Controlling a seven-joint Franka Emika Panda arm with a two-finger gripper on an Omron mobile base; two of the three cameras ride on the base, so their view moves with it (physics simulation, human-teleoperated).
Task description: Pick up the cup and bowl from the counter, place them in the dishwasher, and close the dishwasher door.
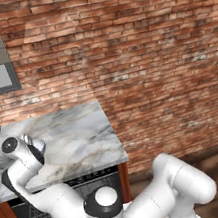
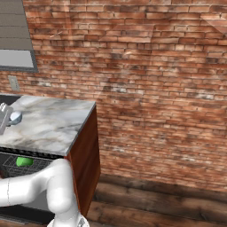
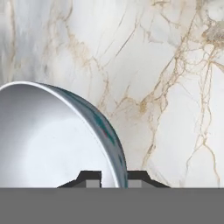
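You have the gripper (image 3: 109,177) closed down narrow on the rim of the bowl (image 3: 48,140): in the hand view one dark finger tip (image 3: 89,178) sits inside the wall and the other outside it, with the thin rim pinched between them. The bowl looks glossy and pale, bluish-white on its smooth inside, with a darker greenish band showing on the outer wall where it curves away. Its rim is thin and bright.

Behind the bowl you see the counter (image 3: 166,78), a white marble slab with grey clouding and fine tan veins. In the right base view the bowl (image 2: 15,117) shows as a small pale round shape near the left edge of the counter (image 2: 53,126), by the gripper (image 2: 4,116). In the left base view the arm's wrist stands over the front left part of the counter (image 1: 80,136), and you can partly make out the bowl beside it.

Below the counter's front edge the dishwasher (image 2: 31,166) stands open, and the cup (image 2: 24,161), bright green, lies in its grey wire rack. The left base view shows the dark control strip of the dishwasher (image 1: 92,177) under the slab's front edge.
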